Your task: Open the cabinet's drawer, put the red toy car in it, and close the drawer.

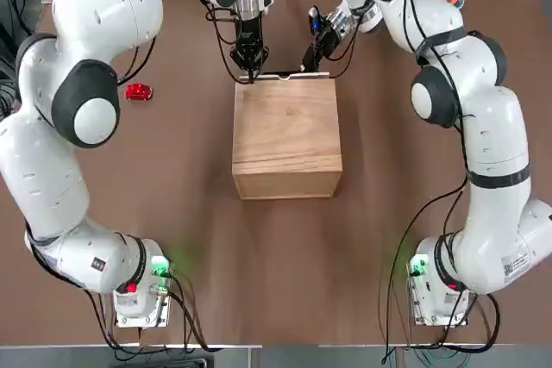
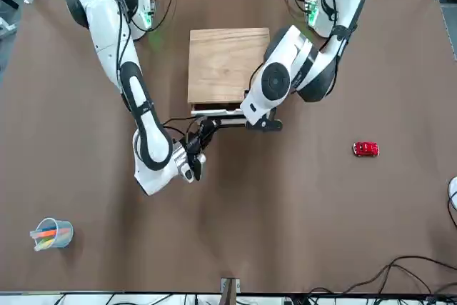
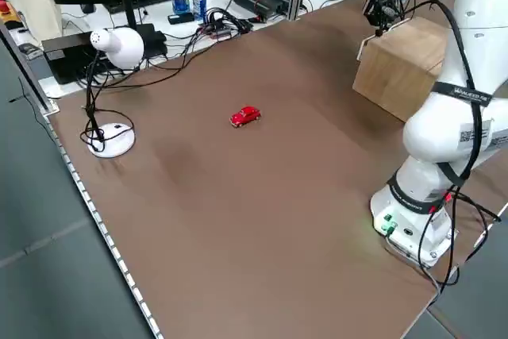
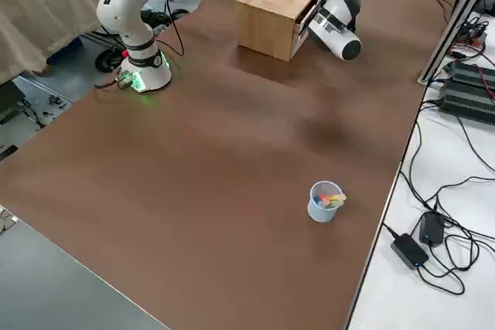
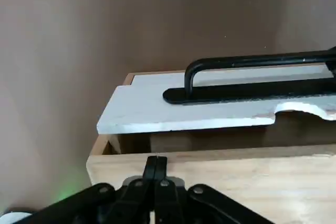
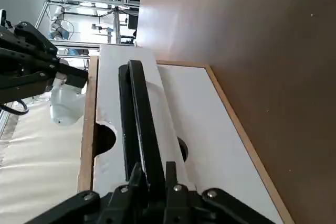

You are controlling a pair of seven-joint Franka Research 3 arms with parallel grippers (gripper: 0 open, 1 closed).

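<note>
The light-wood cabinet (image 1: 286,135) stands mid-table. Its drawer (image 2: 220,113) is pulled out a little on the far side, showing a white front (image 5: 199,109) with a black bar handle (image 6: 138,119). My right gripper (image 1: 312,61) is shut on that handle, and its fingers (image 6: 169,174) clamp the bar. My left gripper (image 1: 249,71) is shut with nothing held, its tips (image 5: 156,169) resting on the cabinet's top far edge. The red toy car (image 1: 138,90) sits alone on the table to the cabinet's left, also plain in the front view (image 2: 365,149).
A pale cup of coloured pens (image 2: 51,234) stands near the table's far right corner. A white lamp on a round base (image 3: 115,85) sits at the far left corner. Cables and boxes lie beyond the table's edges.
</note>
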